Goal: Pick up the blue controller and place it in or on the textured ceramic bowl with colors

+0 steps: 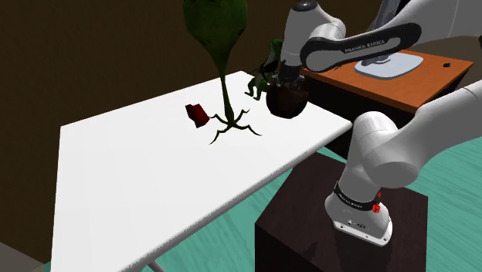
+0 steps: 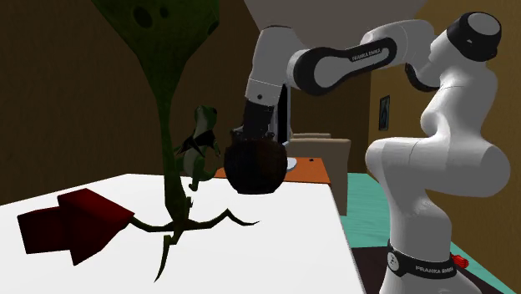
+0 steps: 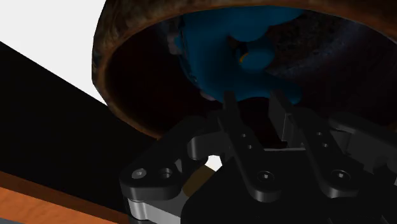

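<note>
Fingers [image 3: 233, 124] stand apart, blue controller [image 3: 219, 54] lying inside the brown bowl [image 3: 107, 70] just beyond their tips.

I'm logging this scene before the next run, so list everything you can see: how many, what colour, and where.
table: one, white, under the small things.
bowl: one, dark brown, at the table's edge nearest the desk.
controller: one, blue, inside the bowl.
plant: one, dark green, standing mid-table.
block: one, red, on the table beside the plant.
figure: one, green, animal-like, on the table near the bowl.
desk: one, orange-brown, beyond the table, bearing a white object.
stand: one, dark box, beside the table.
arm: one, white, reaching over the bowl.
fingers: two, black, apart, above the controller.
</note>
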